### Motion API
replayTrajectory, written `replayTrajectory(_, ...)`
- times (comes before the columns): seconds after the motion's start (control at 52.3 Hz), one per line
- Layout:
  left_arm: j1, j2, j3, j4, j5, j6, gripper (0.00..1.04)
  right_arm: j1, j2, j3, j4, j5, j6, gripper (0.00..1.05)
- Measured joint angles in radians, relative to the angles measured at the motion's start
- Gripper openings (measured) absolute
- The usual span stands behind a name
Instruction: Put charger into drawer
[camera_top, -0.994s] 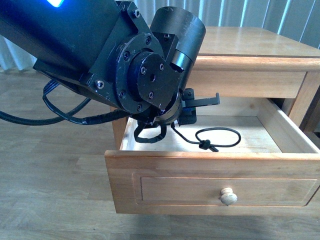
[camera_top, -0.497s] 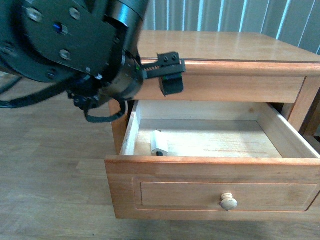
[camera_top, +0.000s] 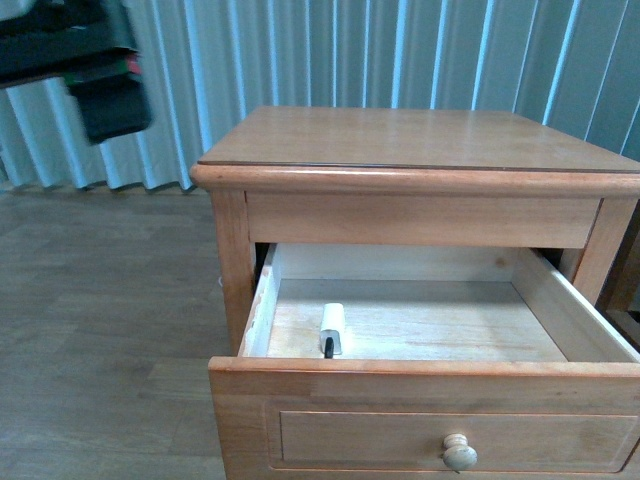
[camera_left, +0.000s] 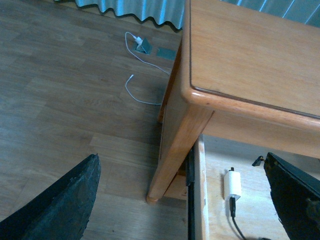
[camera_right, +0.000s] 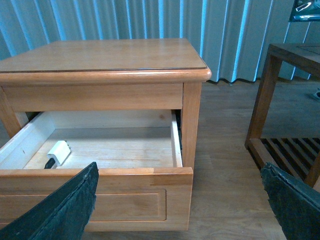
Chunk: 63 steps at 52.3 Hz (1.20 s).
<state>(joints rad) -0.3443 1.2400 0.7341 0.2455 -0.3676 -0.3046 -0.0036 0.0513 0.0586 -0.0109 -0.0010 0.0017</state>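
The charger (camera_top: 332, 328) lies in the open drawer's (camera_top: 420, 368) 7 o'clock corner, long axis 12-to-6. My left gripper (camera_left: 181, 160), spread and empty, hangs toward its 10 o'clock, nearer, I judge; right gripper (camera_right: 178, 167) likewise spread, empty.

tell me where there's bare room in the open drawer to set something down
The drawer floor from the charger across to the right wall is bare, as is the cabinet top. Only the front-left corner, where the charger lies, is taken.
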Motion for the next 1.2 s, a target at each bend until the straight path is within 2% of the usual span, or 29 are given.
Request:
replayTrajectory(0.287,0.169,-0.475,-0.216,-0.229,0.058,-0.006,0.99,0.000,0.000,0.000,0.000,0.000,0.000,0.97)
replayTrajectory(0.535,0.347,-0.882,-0.356,-0.445,0.180,0.004,0.99,0.000,0.000,0.000,0.000,0.000,0.000,0.97)
replayTrajectory(0.86,0.364,-0.924,-0.368,-0.453,0.187,0.005,0.99,0.000,0.000,0.000,0.000,0.000,0.000,0.97)
replayTrajectory(0.937,0.352,-0.999,-0.436,-0.349,0.327,0.117,0.85,0.000,0.000,0.000,0.000,0.000,0.000,0.97)
replayTrajectory(0.994,0.342,-1.050,-0.474,-0.319,0.370,0.201,0.74,0.000,0.000,0.000,0.000,0.000,0.000,0.97)
replayTrajectory(1.204,0.343,-1.101,-0.563,-0.289,0.365,0.279,0.37,0.000,0.000,0.000,0.000,0.000,0.000,0.97)
